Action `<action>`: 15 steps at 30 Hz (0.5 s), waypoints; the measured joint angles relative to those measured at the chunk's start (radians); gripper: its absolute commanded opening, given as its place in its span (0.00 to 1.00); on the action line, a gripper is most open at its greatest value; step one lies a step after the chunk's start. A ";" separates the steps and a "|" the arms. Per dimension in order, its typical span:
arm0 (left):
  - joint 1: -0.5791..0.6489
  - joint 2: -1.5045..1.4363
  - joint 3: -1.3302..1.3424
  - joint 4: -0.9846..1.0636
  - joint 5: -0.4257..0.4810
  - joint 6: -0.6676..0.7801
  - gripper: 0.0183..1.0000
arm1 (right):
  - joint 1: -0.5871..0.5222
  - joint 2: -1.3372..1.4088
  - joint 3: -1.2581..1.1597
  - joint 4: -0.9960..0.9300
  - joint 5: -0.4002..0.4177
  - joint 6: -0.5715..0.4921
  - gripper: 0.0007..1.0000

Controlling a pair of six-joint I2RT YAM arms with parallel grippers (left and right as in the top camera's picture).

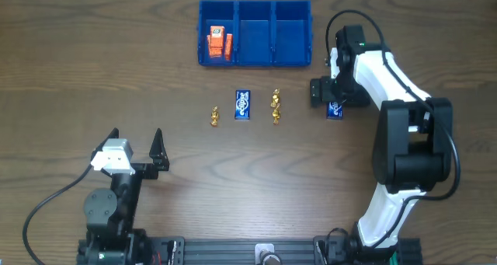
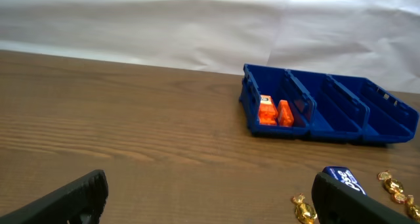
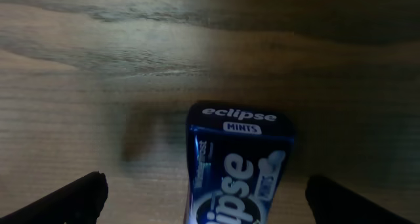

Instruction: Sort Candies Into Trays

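Observation:
A blue three-compartment tray (image 1: 255,36) stands at the table's far middle, with orange candies (image 1: 217,42) in its left compartment. My right gripper (image 1: 335,99) hangs open just over a blue mint pack (image 1: 335,109) to the right of the tray's front. In the right wrist view this pack (image 3: 239,165) lies flat between the open right gripper (image 3: 210,207) fingers. A second blue pack (image 1: 243,104) and gold wrapped candies (image 1: 276,106) (image 1: 215,115) lie loose in front of the tray. My left gripper (image 1: 137,144) stays open and empty near the front left, facing the tray (image 2: 341,115).
Bare wooden table surrounds the candies on every side. The tray's middle and right compartments hold nothing. In the left wrist view the orange candies (image 2: 272,111), a blue pack (image 2: 344,179) and gold candies (image 2: 303,209) lie ahead, beyond the open left gripper (image 2: 210,207).

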State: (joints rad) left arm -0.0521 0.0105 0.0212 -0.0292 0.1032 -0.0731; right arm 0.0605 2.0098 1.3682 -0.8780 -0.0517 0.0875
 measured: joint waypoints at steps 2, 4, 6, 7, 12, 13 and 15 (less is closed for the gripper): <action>0.000 0.000 0.000 0.000 0.000 0.000 1.00 | 0.000 0.000 0.000 0.000 0.006 0.007 0.91; 0.000 0.000 0.000 0.000 0.000 0.000 1.00 | 0.000 0.000 0.000 0.000 0.016 0.017 0.87; 0.000 0.000 0.000 0.000 0.000 0.000 1.00 | 0.000 0.000 0.000 0.001 0.025 0.021 0.83; 0.000 0.000 0.000 0.000 0.000 0.000 1.00 | 0.000 0.000 0.000 0.001 0.028 0.031 0.82; 0.000 0.000 0.000 0.000 0.000 0.000 1.00 | 0.000 0.000 0.000 0.001 0.044 0.035 0.79; 0.000 0.000 0.000 0.000 0.000 0.000 1.00 | 0.000 0.000 0.000 0.001 0.048 0.036 0.76; 0.000 0.000 0.000 0.000 0.000 0.000 1.00 | 0.000 0.001 0.000 0.002 0.053 0.039 0.72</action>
State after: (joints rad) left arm -0.0521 0.0105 0.0212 -0.0292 0.1032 -0.0731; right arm 0.0605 2.0109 1.3682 -0.8764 0.0013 0.1265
